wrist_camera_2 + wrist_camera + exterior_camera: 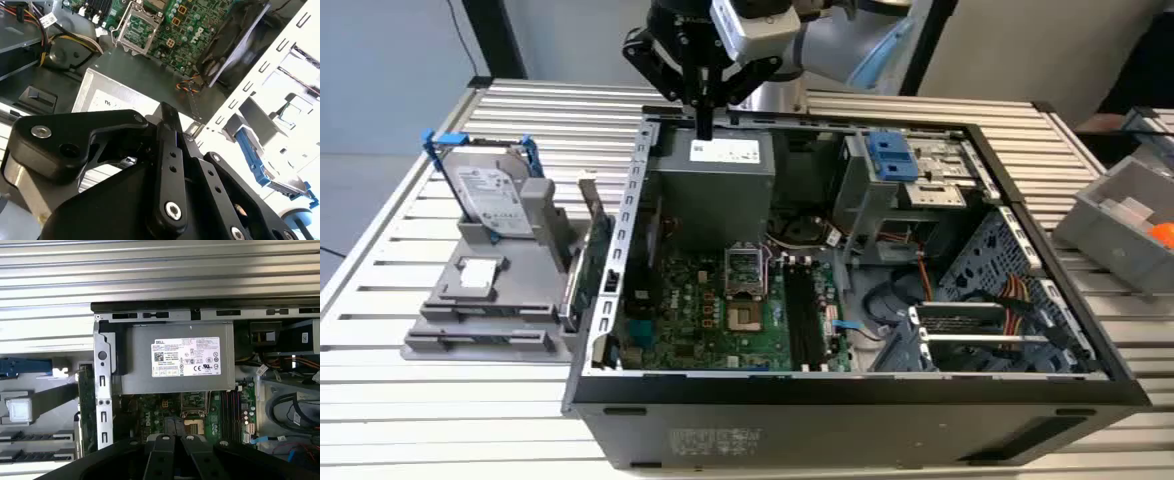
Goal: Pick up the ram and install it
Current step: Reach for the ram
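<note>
My gripper hangs above the back of the open computer case, over the grey power supply, and touches nothing. Its black fingers are shut together with nothing showing between them, as seen in the second wrist view and in the first wrist view. Below lies the green motherboard with its long black memory slots. The ram is hidden from me.
On the exterior view's left a grey holder carries a silver hard drive in a blue-tabbed frame. A green expansion card stands by the case wall. A grey bin sits on the exterior view's right on the slatted table.
</note>
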{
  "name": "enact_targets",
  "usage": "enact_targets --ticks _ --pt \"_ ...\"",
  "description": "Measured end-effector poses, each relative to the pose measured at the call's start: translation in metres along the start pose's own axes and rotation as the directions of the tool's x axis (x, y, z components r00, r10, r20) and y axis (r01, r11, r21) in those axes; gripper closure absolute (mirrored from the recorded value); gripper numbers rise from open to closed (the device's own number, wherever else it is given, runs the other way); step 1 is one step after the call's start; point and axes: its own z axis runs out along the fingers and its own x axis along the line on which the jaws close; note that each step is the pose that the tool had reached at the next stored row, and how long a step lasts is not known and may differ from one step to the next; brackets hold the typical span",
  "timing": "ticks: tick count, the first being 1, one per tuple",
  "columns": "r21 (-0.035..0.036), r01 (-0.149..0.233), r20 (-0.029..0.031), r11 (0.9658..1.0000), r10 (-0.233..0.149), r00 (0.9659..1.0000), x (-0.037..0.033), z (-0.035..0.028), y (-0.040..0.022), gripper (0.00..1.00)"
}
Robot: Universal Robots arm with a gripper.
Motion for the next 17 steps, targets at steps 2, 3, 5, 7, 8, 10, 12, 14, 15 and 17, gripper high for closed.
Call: enact_targets --ticks 2,3,5,7,8,10,12,14,15,17 --pt "0.0001 0.000 -0.0004 1.0000 0.000 1.0000 0.0000 0.0000 0.0000 1.00" --pt "0.0001 0.000 -0.0007 1.0000 0.000 1.0000 0.0000 0.0000 0.0000 1.00" --pt "0.0001 0.000 -0.0007 1.0000 0.000 1.0000 0.0000 0.0000 0.0000 1.00" --pt "0.0001 0.000 -0.0007 1.0000 0.000 1.0000 0.0000 0.0000 0.0000 1.00" --pt "0.0001 0.000 -0.0007 1.0000 0.000 1.0000 0.0000 0.0000 0.0000 1.00" --pt "0.0000 0.000 -0.0006 1.0000 0.000 1.0000 0.0002 0.0000 0.0000 1.00" --pt "0.0000 0.000 -0.0007 1.0000 0.000 1.0000 0.0005 0.0000 0.0000 1.00" --pt "0.0000 0.000 -0.0007 1.0000 0.000 1.0000 0.0015 0.0000 -0.0001 1.00" --pt "0.0002 0.000 -0.0008 1.0000 0.000 1.0000 0.0026 -0.0001 -0.0003 1.00" --pt "0.0001 0.000 -0.0008 1.0000 0.000 1.0000 0.0056 -0.0002 -0.0004 1.00"
